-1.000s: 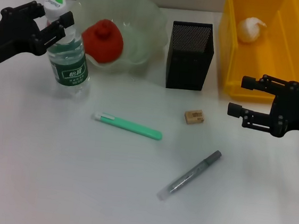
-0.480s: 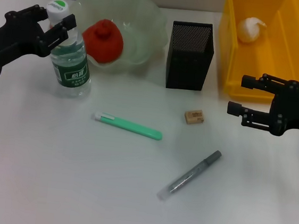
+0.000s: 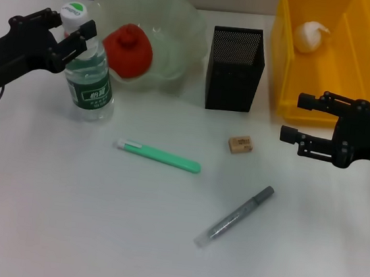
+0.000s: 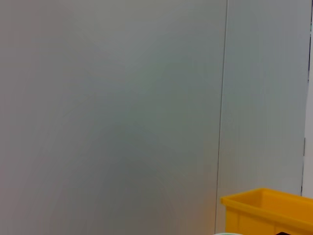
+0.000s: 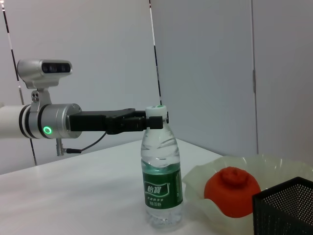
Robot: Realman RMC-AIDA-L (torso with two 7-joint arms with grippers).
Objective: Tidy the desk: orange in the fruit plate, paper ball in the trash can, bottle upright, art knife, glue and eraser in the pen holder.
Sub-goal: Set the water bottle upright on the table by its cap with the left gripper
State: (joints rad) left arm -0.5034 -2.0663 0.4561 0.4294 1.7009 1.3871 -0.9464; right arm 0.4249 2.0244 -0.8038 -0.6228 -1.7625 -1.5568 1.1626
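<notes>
The orange [image 3: 127, 50] is being held in the fruit plate [image 3: 177, 25], at about 11 o'clock on the desk [image 3: 65, 205], and the paper ball [image 3: 311, 35] is lying inside the trash can [image 3: 364, 71] at 1 o'clock. The pen holder [image 3: 235, 69] is standing between the two; nothing can be made out inside it. The bottle [image 3: 86, 68] is standing upright at 10 o'clock, just beside the plate, and is being flanked at its neck by the fingers of the left gripper [image 3: 67, 30]; the jaws are set about as wide as the neck, but whether it is actually being pinched cannot be told. The right gripper [image 3: 298, 117] is being held at 3 o'clock, just in front of the trash can, with its jaws well apart and nothing between them.

The eraser [image 3: 241, 144] is lying near the centre, with the green art knife [image 3: 159, 155] at 8 o'clock from it and the grey glue pen [image 3: 234, 216] at 6 o'clock.

The bottle's green label is being shown side-on only by the right wrist view, along with the left arm's camera [image 5: 45, 68]. Mostly wall is being shown in the left wrist view, with one corner of the trash can cut off at the edge
</notes>
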